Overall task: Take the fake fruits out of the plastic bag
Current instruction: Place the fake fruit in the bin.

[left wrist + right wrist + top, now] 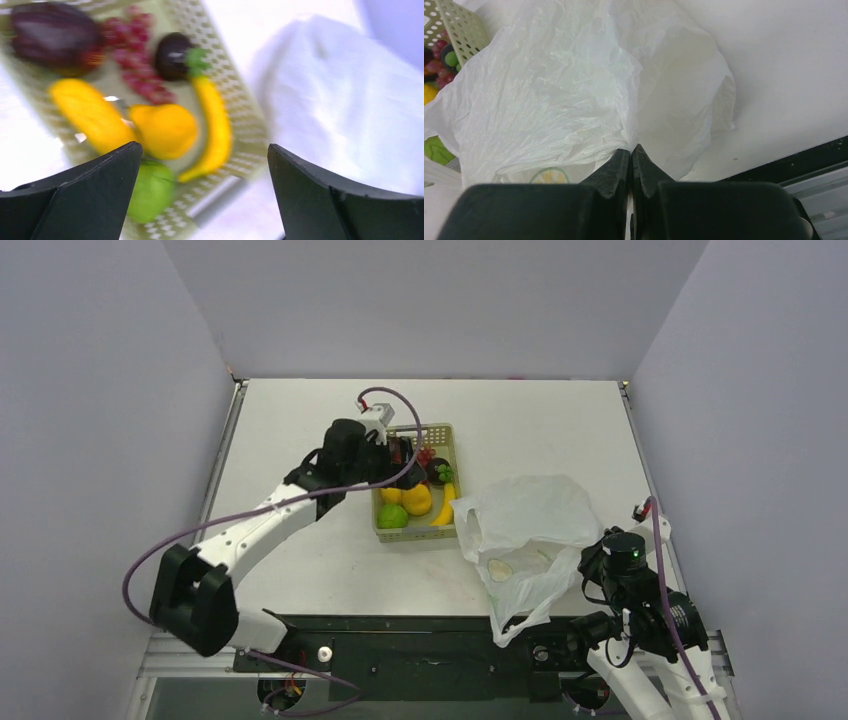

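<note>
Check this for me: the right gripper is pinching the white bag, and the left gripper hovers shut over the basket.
Wrong on one count: the left gripper is open, not shut, its jaws wide apart over the basket, as the left wrist view shows. The right gripper is indeed pinching the white bag.

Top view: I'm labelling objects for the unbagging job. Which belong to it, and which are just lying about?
Job: bag; fruits, in the basket; right fingers, pinching the bag.
Lying about: basket; table.
</note>
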